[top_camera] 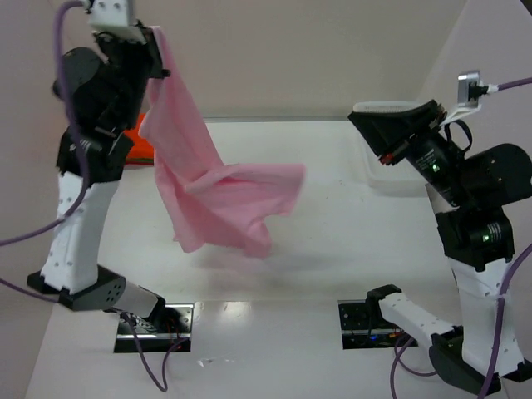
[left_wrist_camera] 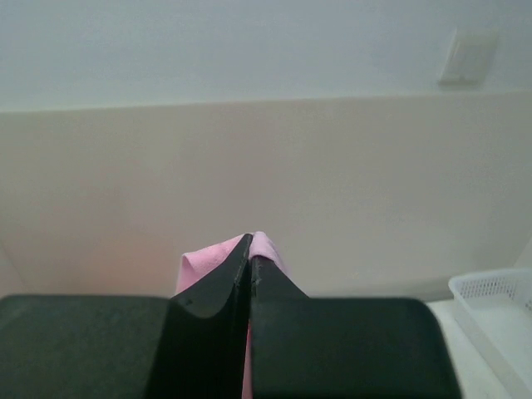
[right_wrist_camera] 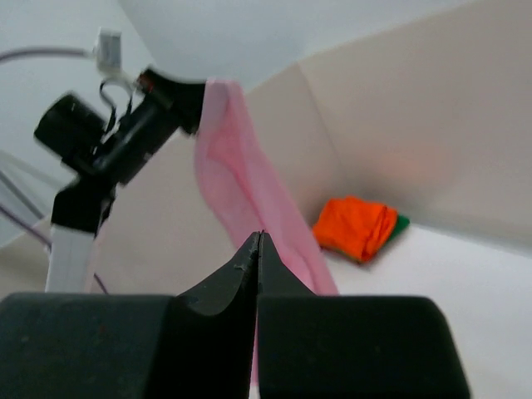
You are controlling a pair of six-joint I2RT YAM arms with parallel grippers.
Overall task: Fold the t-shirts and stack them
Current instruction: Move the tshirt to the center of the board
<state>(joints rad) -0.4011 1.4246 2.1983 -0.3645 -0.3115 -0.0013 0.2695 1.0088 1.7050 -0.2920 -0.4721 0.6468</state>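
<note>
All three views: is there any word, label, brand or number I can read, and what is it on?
None can be read.
The pink t-shirt and the orange t-shirt show no print or tag.
The white mesh basket and the wall plate are blank.
Any marking on the right arm's base panel is too small to read.

Pink t-shirt [top_camera: 212, 195] aloft, limp; orange t-shirt [right_wrist_camera: 353, 226] folded, far corner.

White table [top_camera: 349, 216], seen from above. At its far left lies a folded orange shirt [right_wrist_camera: 356, 226], with the edge of a green shirt [right_wrist_camera: 401, 222] showing just beside it. A white mesh basket [left_wrist_camera: 499, 291] stands at the far right.
</note>
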